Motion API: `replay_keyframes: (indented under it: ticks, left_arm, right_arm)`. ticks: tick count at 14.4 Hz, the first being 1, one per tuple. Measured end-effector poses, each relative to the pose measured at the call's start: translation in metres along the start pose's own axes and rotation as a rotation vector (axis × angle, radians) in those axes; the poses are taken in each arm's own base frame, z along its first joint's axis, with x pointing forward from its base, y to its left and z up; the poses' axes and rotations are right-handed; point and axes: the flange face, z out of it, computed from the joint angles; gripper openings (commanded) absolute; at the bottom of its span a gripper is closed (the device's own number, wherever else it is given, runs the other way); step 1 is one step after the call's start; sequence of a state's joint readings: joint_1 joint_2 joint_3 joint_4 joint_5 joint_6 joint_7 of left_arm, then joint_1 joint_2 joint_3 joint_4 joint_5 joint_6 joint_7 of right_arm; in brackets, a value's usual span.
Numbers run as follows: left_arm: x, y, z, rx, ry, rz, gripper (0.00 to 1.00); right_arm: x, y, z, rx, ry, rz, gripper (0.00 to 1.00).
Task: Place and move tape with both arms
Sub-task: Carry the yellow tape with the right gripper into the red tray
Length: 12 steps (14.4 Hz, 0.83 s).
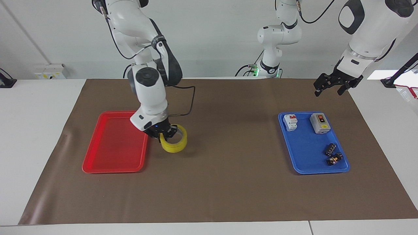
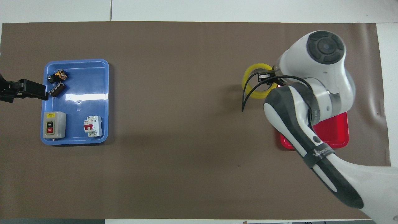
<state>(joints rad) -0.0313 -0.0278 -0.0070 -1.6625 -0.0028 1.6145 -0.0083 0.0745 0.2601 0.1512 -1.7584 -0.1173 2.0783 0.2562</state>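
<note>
The yellow tape roll hangs tilted in my right gripper, which is shut on the roll's wall, one finger inside the ring. It is held a little above the brown mat, just beside the long edge of the red tray. In the overhead view the tape shows next to the right gripper, and the right arm covers most of the red tray. My left gripper waits open and empty in the air by the blue tray's corner; it also shows in the overhead view.
The blue tray holds a grey switch box, a white breaker and two small black parts. A smaller white arm stands at the robots' end of the table. The brown mat covers the table.
</note>
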Motion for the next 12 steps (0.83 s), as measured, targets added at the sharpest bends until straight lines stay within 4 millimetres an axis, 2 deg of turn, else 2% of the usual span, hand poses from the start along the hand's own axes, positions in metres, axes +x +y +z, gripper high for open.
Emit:
replay_keyframes:
  ticks: [1, 3, 7, 9, 12]
  left_arm:
    - [0.0, 0.0, 0.0, 0.0, 0.0, 0.0, 1.0]
    - [0.0, 0.0, 0.0, 0.0, 0.0, 0.0, 1.0]
    - [0.0, 0.0, 0.0, 0.0, 0.0, 0.0, 1.0]
    - [0.0, 0.0, 0.0, 0.0, 0.0, 0.0, 1.0]
    - [0.0, 0.0, 0.0, 0.0, 0.0, 0.0, 1.0]
  right_arm:
    - [0.002, 0.03, -0.002, -0.007, -0.007, -0.02, 0.0]
    - [0.004, 0.08, 0.006, -0.013, -0.028, -0.066, 0.0]
    - [-0.014, 0.169, 0.039, -0.01, -0.09, -0.146, 0.0]
    - [-0.027, 0.191, 0.058, -0.009, -0.079, -0.156, 0.0]
    - [-0.056, 0.192, 0.092, -0.01, -0.036, -0.161, 0.0]
